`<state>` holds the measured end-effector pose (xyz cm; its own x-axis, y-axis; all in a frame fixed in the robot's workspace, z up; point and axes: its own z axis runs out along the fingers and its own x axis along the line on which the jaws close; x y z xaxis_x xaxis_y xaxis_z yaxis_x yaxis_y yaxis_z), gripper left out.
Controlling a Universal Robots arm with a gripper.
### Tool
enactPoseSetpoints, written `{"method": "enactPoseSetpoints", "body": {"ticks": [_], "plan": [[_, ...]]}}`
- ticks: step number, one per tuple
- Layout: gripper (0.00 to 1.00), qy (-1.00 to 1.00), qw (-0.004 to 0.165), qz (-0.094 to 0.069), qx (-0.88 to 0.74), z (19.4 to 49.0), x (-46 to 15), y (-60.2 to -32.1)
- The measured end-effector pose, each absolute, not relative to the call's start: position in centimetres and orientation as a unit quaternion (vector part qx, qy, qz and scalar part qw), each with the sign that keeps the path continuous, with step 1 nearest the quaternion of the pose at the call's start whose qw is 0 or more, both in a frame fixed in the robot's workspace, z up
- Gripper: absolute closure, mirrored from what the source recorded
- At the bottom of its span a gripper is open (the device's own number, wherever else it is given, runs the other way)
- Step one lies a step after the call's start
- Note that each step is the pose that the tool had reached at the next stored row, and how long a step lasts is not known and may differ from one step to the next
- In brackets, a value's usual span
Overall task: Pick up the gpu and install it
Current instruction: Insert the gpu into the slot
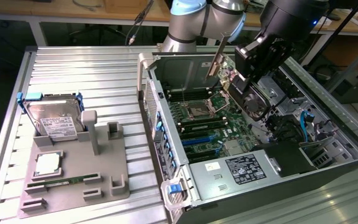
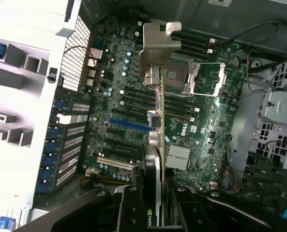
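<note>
The gpu (image 1: 244, 91) hangs edge-down over the open computer case, green board and black fan face showing, its silver bracket (image 1: 216, 59) toward the back of the case. My gripper (image 1: 253, 70) is shut on the card's upper edge. In the wrist view the gpu (image 2: 155, 145) appears edge-on between my fingers (image 2: 128, 205), with the bracket (image 2: 158, 48) at its far end. It hovers above the motherboard (image 2: 206, 130), clear of the blue slot (image 2: 128, 126) and the white slot (image 2: 115, 164).
Left of the case, a grey fixture (image 1: 104, 177) holds a hard drive (image 1: 54, 122), a processor (image 1: 47, 163) and a memory stick (image 1: 64, 181). The case's side wall (image 1: 157, 130), drive cage (image 1: 303, 126) and power supply (image 1: 241, 169) surround the motherboard.
</note>
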<state>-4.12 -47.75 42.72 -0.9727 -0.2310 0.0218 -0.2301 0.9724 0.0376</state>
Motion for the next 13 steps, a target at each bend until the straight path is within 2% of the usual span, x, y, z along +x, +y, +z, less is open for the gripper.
{"method": "enactPoseSetpoints", "body": {"ticks": [13], "plan": [[0.73,-0.989,0.014,-0.016,0.149,42.72,-4.12,-47.75]]}}
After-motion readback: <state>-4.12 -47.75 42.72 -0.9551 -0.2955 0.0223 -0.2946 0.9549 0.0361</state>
